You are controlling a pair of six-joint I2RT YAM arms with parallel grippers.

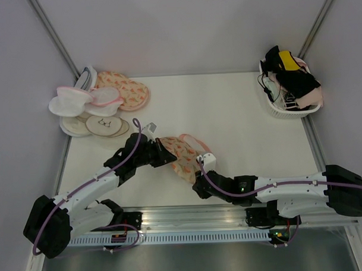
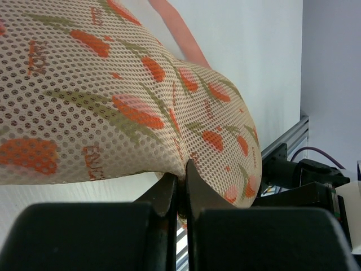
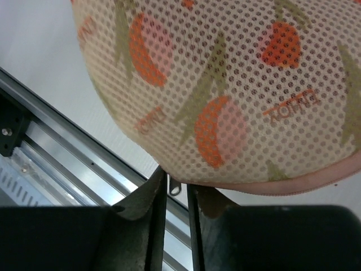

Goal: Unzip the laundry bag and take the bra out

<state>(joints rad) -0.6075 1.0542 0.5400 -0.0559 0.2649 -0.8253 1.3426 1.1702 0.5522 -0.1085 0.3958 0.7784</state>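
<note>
Top external: laundry bag [image 1: 183, 158] at centre | left gripper [image 2: 181, 169] pinches its mesh | right gripper [image 3: 176, 183] narrowly parted around zipper pull [image 3: 175, 190] | bag looks zipped, bra unseen; unzipping, removal left

Left gripper [image 2: 181, 169] pinched shut, right gripper [image 3: 176, 183] seemingly slightly parted

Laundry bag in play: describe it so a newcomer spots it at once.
On the white table, look near the front edge, just ahead of the arm bases. The laundry bag, peach mesh with orange print, lies between the left gripper and right gripper. Its lookalike sits far-left among white pouches; this one lies alone.
</note>
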